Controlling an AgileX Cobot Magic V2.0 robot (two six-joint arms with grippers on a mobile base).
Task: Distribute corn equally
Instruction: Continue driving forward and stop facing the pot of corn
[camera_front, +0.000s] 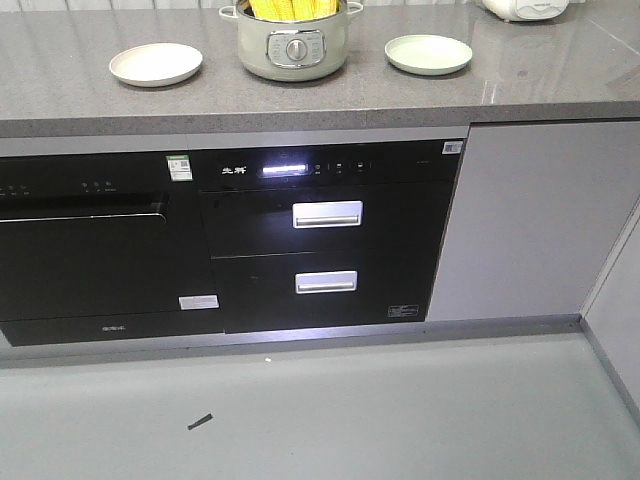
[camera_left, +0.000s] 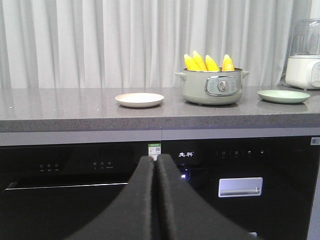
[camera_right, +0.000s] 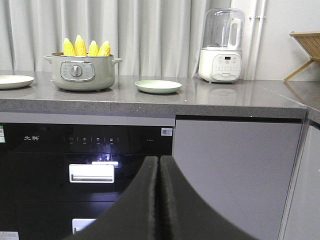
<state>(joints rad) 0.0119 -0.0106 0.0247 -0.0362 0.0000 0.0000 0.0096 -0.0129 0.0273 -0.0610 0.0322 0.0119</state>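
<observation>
Several yellow corn cobs stand upright in a pale green electric pot at the back of the grey counter. A cream plate lies left of the pot, a light green plate to its right. My left gripper is shut on nothing, back from the counter, at about its height. Likewise my right gripper is shut and empty, at about counter height. Neither gripper shows in the front view.
A white blender stands at the counter's right end. Below the grey counter are a black oven and a black drawer unit with two silver handles. A small dark scrap lies on the floor.
</observation>
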